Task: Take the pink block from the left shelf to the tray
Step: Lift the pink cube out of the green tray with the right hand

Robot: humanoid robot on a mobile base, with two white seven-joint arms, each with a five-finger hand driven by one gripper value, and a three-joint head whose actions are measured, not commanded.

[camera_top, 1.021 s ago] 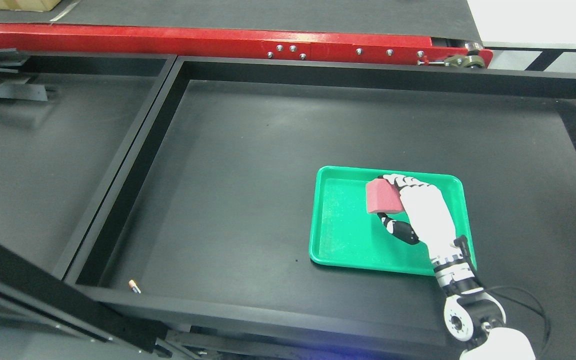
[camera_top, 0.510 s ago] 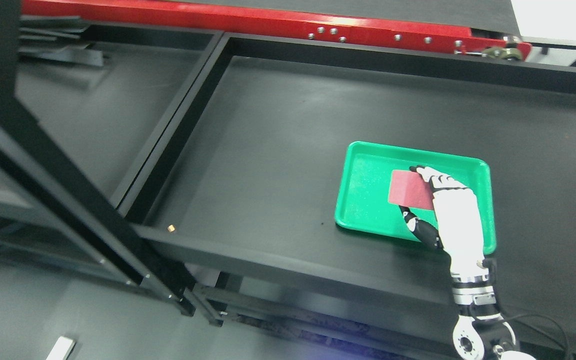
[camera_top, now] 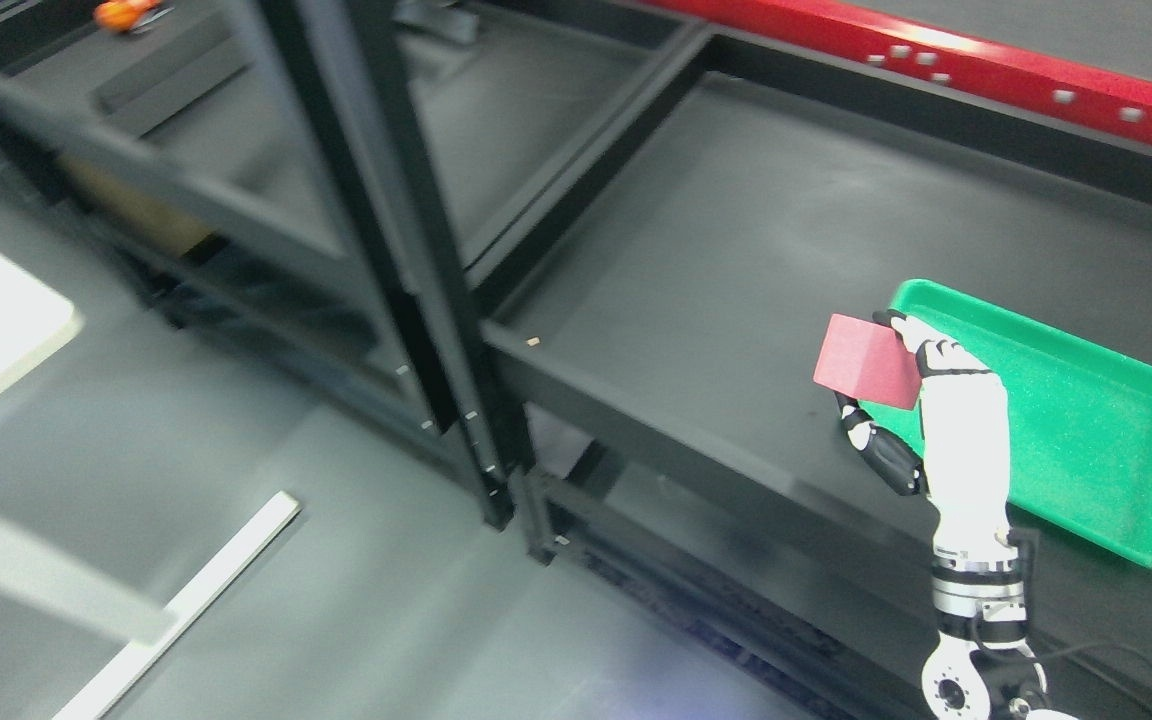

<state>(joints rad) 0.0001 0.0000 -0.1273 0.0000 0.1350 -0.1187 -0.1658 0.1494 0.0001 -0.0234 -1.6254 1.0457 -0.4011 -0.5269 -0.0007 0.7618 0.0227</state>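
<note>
Gripping the pink block (camera_top: 866, 374) between thumb and fingertips, the right hand (camera_top: 951, 420) rises from the lower right of the frame on its white forearm. The block is a flat-faced, dusty pink-red cuboid with clean edges, tilted so one broad face and a narrower side face show. It sits right of the centre of the frame, in front of the left end of the green tray (camera_top: 1086, 440), overlapping the tray's rim in the picture; whether it touches the tray cannot be told. The tray lies on the black counter (camera_top: 736, 250). A black shelf frame (camera_top: 386, 250) fills the upper left, blurred.
</note>
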